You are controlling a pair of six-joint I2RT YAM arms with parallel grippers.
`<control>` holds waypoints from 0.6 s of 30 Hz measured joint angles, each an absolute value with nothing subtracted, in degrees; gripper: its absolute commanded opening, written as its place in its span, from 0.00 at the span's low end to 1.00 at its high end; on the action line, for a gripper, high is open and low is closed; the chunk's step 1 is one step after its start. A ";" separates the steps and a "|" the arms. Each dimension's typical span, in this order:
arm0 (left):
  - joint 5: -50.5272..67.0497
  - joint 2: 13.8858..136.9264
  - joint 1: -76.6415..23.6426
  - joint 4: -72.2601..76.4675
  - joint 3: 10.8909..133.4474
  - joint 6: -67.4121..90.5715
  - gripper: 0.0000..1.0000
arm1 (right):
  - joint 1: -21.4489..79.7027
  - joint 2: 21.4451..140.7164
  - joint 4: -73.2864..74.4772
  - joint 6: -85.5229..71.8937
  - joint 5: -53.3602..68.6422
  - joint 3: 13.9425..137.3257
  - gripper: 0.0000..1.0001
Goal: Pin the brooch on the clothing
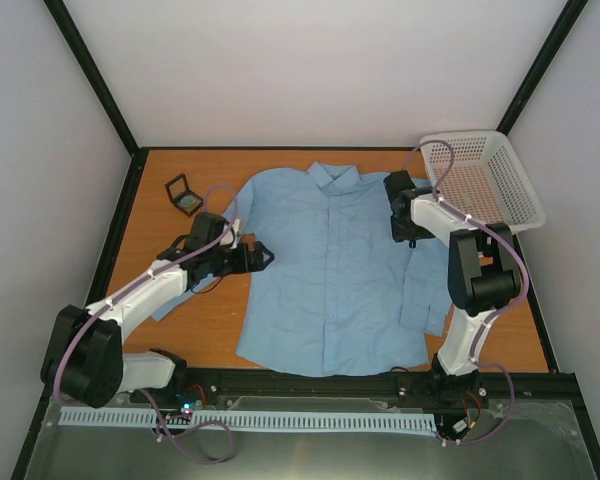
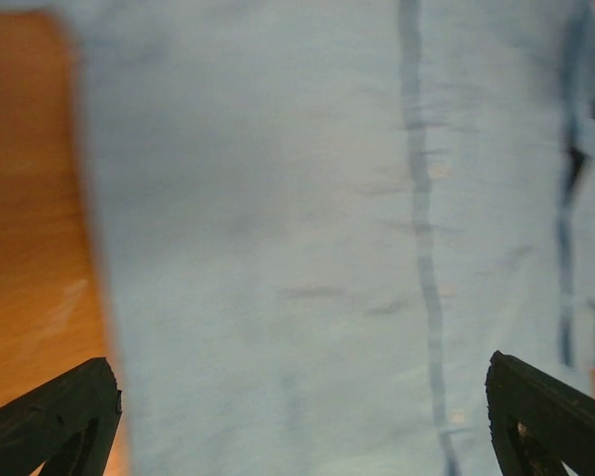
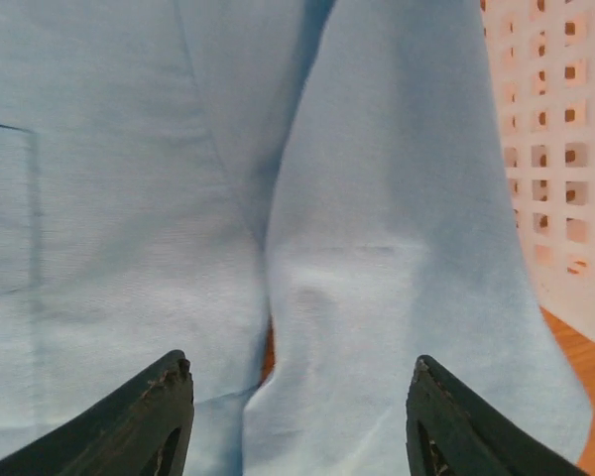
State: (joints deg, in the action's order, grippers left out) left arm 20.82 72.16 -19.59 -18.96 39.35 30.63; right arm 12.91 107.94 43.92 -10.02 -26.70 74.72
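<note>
Garment: the light blue long-sleeved button-up shirt (image 1: 330, 280) lies flat and face up on the orange-brown wooden table (image 1: 212, 335), with its collar at the far side and its front buttoned.
Brooch: the tiny round greenish-grey disc (image 1: 188, 203) sits inside the small black hinged square box (image 1: 176, 186). The box stands open on the table, left of the collar and apart from the shirt.
Left pincer: the left pincer (image 2: 302, 421) hovers over the shirt's left edge with its jaws spread fully wide. Nothing is between them, and only cloth and a strip of table show below.
Right pincer: the right pincer (image 3: 297, 421) hangs over the shirt's right shoulder and sleeve. Its jaws are apart and hold nothing. I cannot tell from the wrist view whether the tips touch the fabric.
Other item: a white plastic mesh basket (image 1: 510, 170) sits tilted at the far right corner, just beside the right arm.
Work done: the shirt appears to be spread out and ready. No brooch is visible anywhere on it.
Work left: in my judgement nearly all of the task remains. The disc has not yet been lifted from its box, carried to the shirt or fastened to it.
Concern: the brooch is very small and lies recessed in the box, so picking it out is likely to need a fine grip.
</note>
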 measured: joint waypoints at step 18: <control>33.47 106.80 -26.50 -9.50 63.42 30.85 1.00 | 12.88 99.42 42.48 -9.50 -17.47 72.34 0.82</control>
